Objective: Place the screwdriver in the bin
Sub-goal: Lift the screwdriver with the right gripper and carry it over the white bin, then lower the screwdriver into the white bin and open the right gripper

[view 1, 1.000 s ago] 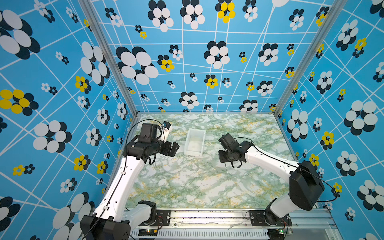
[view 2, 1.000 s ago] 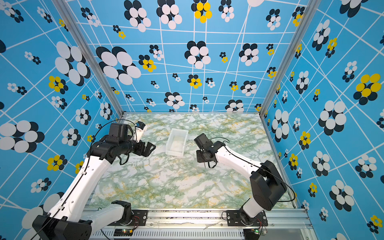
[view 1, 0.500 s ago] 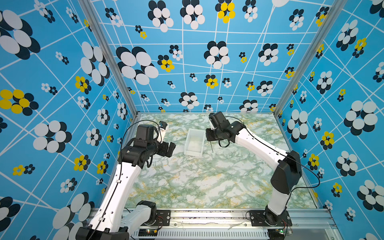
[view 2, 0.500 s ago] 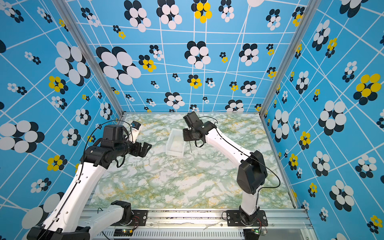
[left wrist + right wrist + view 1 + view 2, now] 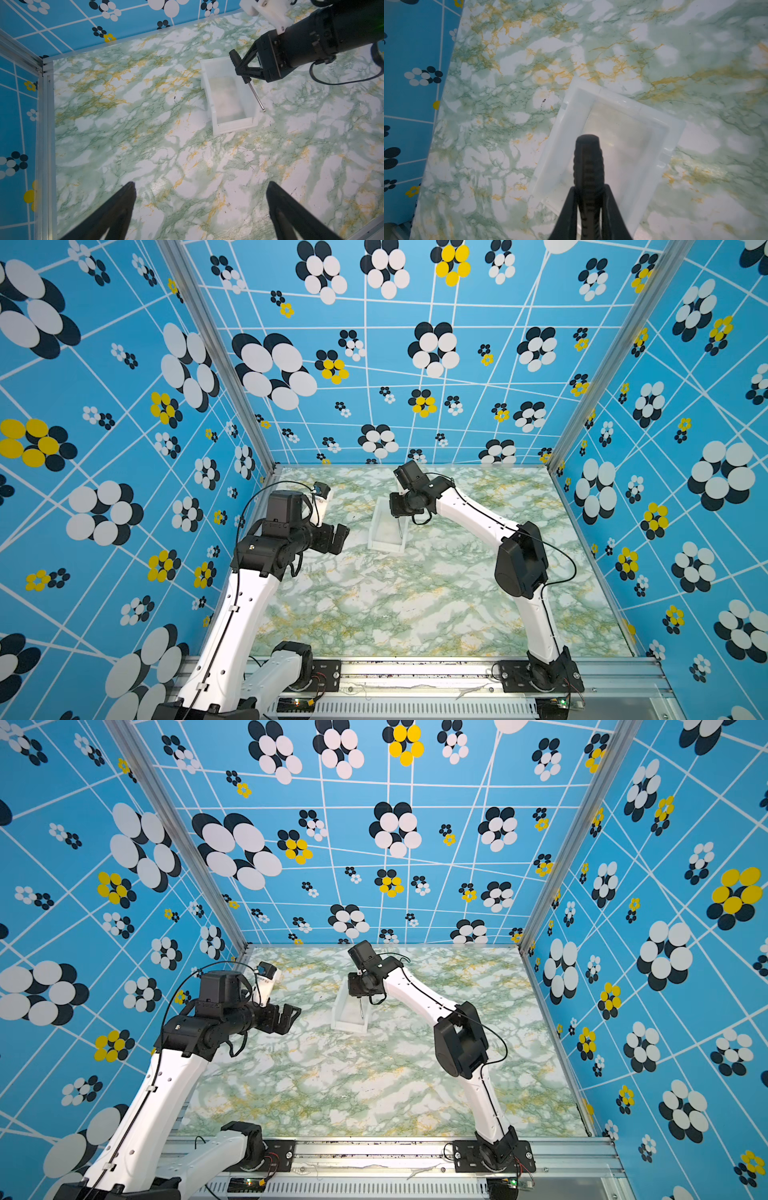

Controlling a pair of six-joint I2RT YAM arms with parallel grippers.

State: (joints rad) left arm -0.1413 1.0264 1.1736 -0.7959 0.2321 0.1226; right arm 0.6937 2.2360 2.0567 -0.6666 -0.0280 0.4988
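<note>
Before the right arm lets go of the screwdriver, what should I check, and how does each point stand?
1. The right tool is shut on the screwdriver handle: ok.
2. The screwdriver hangs above the bin opening: ok, though near one long wall.
3. The shaft tip is below the rim: cannot tell.
4. The bin is upright with nothing inside: ok.
5. The left tool is open and apart from the bin: ok.
</note>
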